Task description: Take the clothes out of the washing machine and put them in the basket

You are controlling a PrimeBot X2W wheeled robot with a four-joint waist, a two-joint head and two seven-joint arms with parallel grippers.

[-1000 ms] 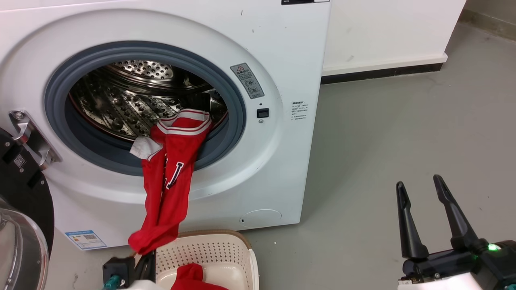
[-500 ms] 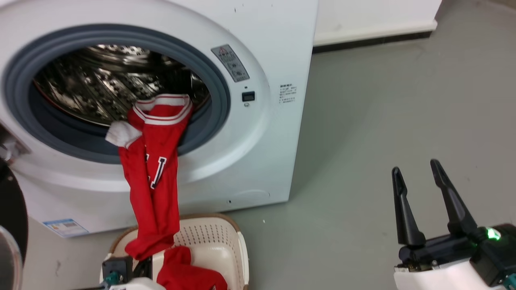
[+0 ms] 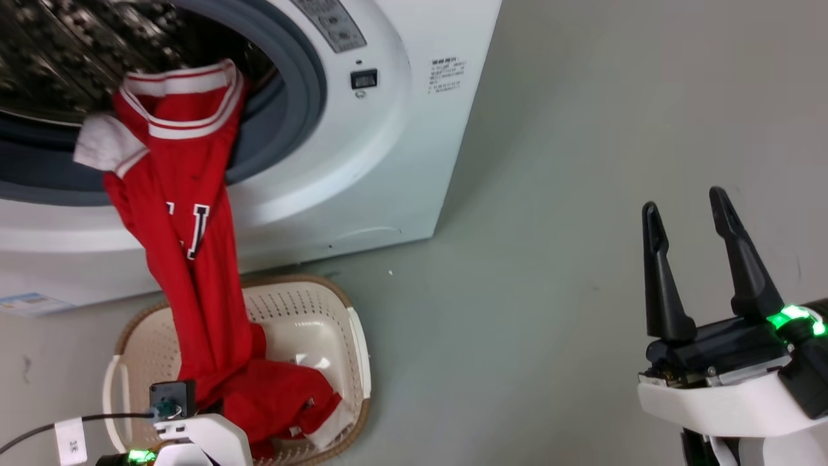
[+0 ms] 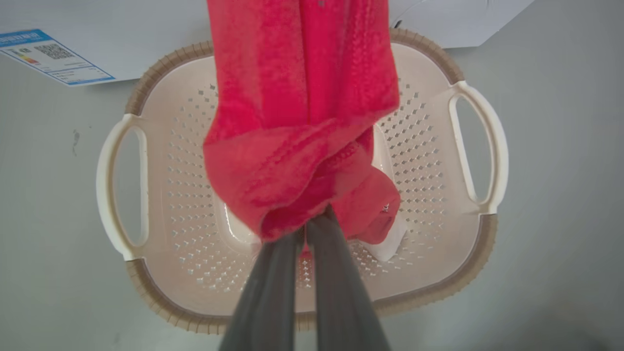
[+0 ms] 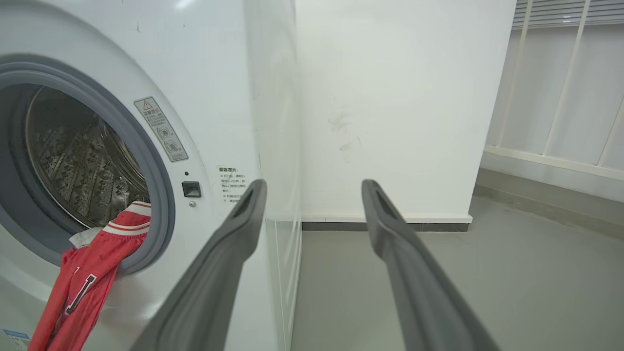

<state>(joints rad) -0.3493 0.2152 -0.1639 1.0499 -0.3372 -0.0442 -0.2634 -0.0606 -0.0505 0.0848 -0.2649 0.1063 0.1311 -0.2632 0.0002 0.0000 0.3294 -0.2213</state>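
Red jersey (image 4: 292,122) — left pincer (image 4: 307,228) tips underneath

jersey (image 3: 174,213): black lettering (folded, illegible) | washing machine (image 3: 388,162): warning-triangle label (image 5: 161,129), print unreadable

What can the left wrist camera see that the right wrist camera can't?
Left wrist camera: the cream basket from above, with the left tool shut on the red clothes hanging into it.
Right wrist camera: the shiny drum inside the round opening, a white wall, and the right tool with its fingers spread open, holding nothing.
Both: the red clothes, the white washing machine and the grey floor.
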